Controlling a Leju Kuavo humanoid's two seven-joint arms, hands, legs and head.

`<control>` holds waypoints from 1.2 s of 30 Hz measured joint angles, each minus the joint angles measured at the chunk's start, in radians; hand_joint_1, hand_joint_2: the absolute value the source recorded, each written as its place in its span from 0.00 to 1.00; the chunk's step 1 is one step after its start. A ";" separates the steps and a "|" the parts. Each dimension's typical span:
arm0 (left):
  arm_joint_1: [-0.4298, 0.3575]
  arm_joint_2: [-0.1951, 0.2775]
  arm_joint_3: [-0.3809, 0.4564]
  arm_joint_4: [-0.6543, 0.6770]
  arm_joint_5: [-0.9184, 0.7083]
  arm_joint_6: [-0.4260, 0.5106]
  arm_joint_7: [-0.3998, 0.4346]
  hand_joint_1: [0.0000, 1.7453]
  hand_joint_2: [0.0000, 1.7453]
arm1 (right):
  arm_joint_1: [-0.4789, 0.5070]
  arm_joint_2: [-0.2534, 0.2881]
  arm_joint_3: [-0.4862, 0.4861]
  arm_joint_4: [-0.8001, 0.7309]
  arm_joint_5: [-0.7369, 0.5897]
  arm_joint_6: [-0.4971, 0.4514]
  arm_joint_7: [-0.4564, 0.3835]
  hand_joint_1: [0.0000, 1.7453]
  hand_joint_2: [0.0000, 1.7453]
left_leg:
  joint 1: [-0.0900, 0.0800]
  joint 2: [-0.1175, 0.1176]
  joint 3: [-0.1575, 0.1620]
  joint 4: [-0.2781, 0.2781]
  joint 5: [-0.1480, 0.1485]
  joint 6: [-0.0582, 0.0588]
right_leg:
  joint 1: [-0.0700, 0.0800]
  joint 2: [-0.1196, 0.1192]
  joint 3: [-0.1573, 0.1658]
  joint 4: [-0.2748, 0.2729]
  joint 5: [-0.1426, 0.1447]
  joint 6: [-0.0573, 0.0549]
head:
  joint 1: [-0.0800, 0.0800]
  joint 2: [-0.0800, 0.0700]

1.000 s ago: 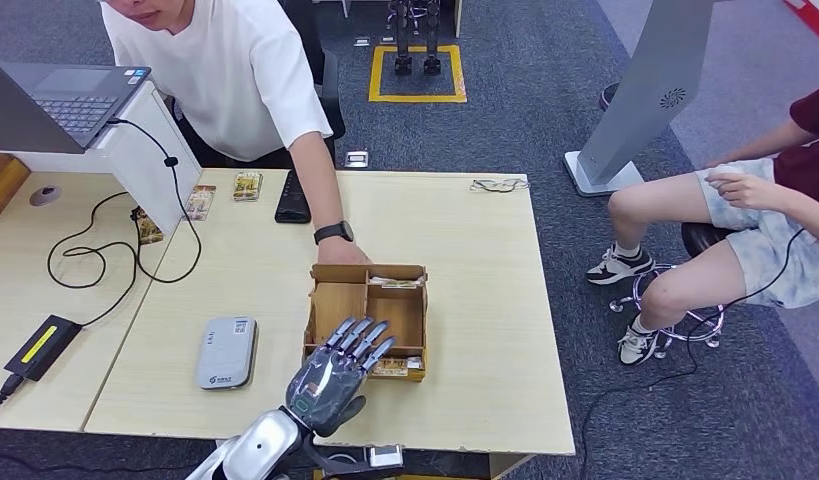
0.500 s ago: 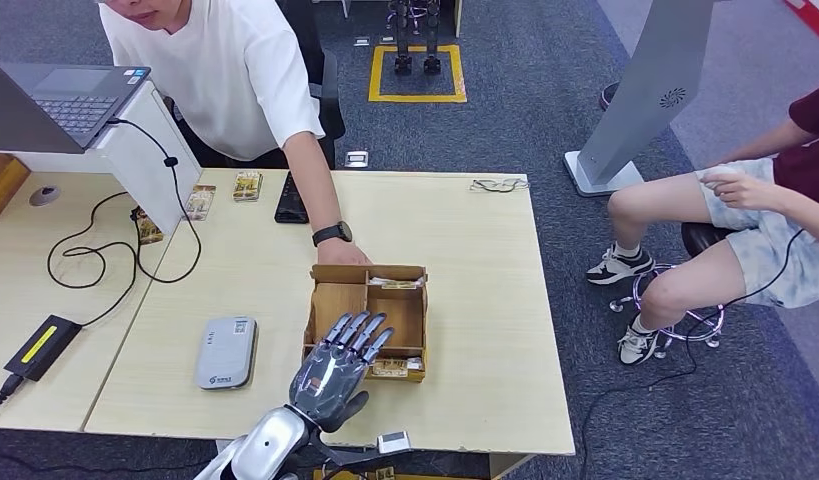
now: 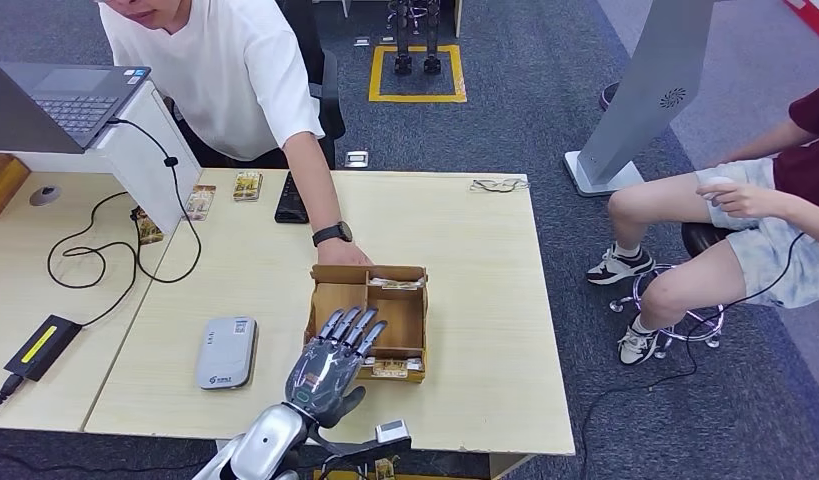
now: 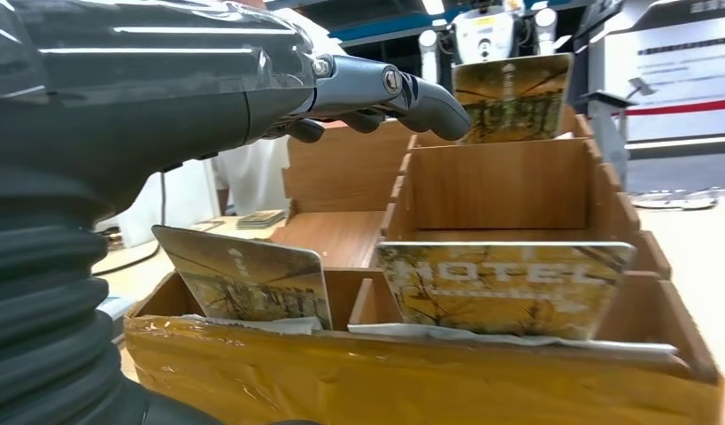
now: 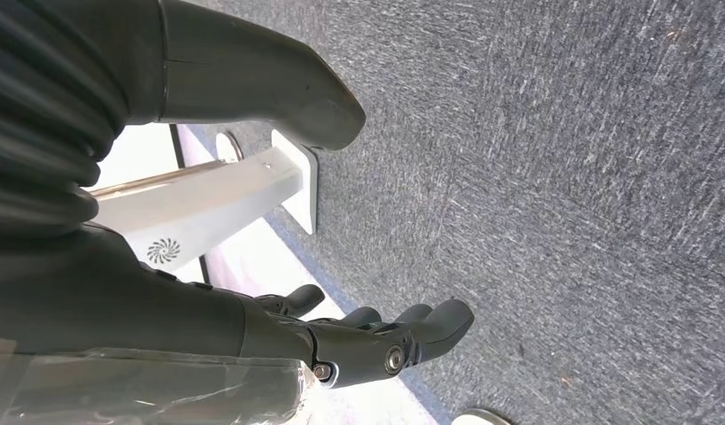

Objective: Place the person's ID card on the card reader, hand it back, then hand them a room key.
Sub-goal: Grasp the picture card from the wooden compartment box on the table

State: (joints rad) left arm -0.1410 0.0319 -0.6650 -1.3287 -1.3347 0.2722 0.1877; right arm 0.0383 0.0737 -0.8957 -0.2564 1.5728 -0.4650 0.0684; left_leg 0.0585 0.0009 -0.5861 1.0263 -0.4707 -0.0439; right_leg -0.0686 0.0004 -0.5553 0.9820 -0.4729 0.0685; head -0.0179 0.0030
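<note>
— Left robot hand [image 3: 330,362]: status?
— Released, fingers spread above the near left corner of the cardboard box [image 3: 318,302] on the desk [image 3: 485,300]; grasping nothing.
— Room key cards?
— Standing in the box's near slots, under and just beyond the fingers. One card [image 4: 505,288] reads "HOTEL".
— Right robot hand [image 5: 376,341]?
— Hanging over carpet [image 5: 562,177], open, fingers extended, nothing held.

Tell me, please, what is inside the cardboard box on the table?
The cardboard box holds yellow hotel cards standing in its front compartments and one more at the back. The left hand covers part of the front left, so its contents there are hidden.
</note>
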 joint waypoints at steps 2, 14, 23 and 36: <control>-0.001 0.000 0.006 0.000 -0.008 -0.003 0.015 0.00 1.00 | 0.001 0.000 0.000 0.000 0.000 0.000 0.003 0.00 1.00 | 0.000 0.000 0.000 0.000 0.000 0.000 | 0.000 0.000 0.000 0.000 0.000 0.000 | 0.000 0.000; -0.002 0.006 0.066 0.000 -0.041 -0.022 0.061 0.00 1.00 | 0.004 0.002 0.000 -0.001 0.000 0.000 0.008 0.00 1.00 | 0.000 0.000 0.000 0.000 0.000 0.000 | 0.000 0.000 0.000 0.000 0.000 0.000 | 0.000 0.000; -0.002 0.010 0.077 0.000 -0.042 -0.022 0.061 0.00 1.00 | 0.004 0.002 0.000 -0.002 0.000 0.000 0.010 0.00 1.00 | 0.000 0.000 0.000 0.000 0.000 0.000 | 0.000 0.000 0.000 0.000 0.000 0.000 | 0.000 0.000; 0.006 0.026 0.099 0.000 -0.017 -0.031 0.024 0.00 1.00 | 0.006 0.003 0.000 -0.010 0.000 0.000 0.014 0.00 1.00 | 0.000 0.000 0.000 0.000 0.000 0.000 | 0.000 0.000 0.000 0.000 0.000 0.000 | 0.000 0.000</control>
State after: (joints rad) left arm -0.1346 0.0578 -0.5657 -1.3287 -1.3514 0.2411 0.2122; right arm 0.0447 0.0767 -0.8955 -0.2667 1.5728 -0.4650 0.0822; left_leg 0.0585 0.0008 -0.5865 1.0263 -0.4707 -0.0439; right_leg -0.0686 0.0002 -0.5552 0.9820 -0.4729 0.0684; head -0.0179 0.0031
